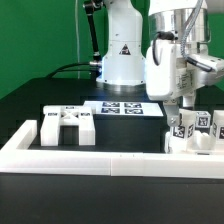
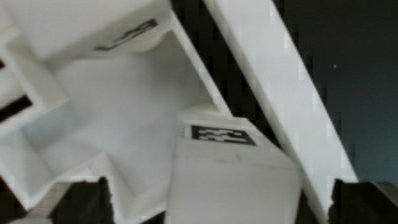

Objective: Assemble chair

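Note:
In the exterior view my gripper [image 1: 186,108] hangs low at the right, just over a cluster of white tagged chair pieces [image 1: 196,131] standing by the border wall. Another white bracket-like chair piece [image 1: 66,126] lies at the left. In the wrist view a white chair piece with a square tag [image 2: 224,136] fills the space between my two dark fingertips [image 2: 82,206], which stand far apart at either side of it. My gripper [image 2: 221,208] is open around this piece. Whether the pads touch it I cannot tell.
The marker board [image 1: 124,109] lies in the middle of the black table. A long low white border wall [image 1: 100,158] runs along the front. The robot base [image 1: 121,60] stands at the back, with a green backdrop behind it.

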Motion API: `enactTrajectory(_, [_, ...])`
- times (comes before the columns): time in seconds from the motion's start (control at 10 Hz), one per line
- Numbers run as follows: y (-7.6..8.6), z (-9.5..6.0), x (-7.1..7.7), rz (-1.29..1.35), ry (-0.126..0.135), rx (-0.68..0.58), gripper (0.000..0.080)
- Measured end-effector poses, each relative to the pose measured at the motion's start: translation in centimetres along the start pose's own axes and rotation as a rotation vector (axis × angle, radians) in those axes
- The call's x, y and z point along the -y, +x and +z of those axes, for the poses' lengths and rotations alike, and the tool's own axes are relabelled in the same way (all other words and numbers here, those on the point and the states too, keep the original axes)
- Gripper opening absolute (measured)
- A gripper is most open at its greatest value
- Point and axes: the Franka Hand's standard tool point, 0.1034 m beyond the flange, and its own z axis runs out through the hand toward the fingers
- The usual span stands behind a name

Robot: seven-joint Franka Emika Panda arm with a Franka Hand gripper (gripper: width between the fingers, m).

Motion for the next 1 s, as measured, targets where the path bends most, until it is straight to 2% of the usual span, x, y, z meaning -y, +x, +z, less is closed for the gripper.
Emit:
enactTrajectory(0.4, [-0.12,-0.04,0.04,-0.497,-0.004,-0.013,0.0648])
enactTrajectory(0.6, [-0.5,-0.03,-0.17,-0.579,-0.005,-0.012,0.0649])
enactTrajectory(0.8, [-0.17,-0.04,-0.01,-0.738,-0.008,-0.02,0.0649])
enactTrajectory(0.9, [-0.09,-0.04,0.03,-0.825,-0.012,-0.027,0.0649])
enactTrajectory(1.0, [0.18,-0.05,0.14,-0.961,-0.027,-0.042,0.0649])
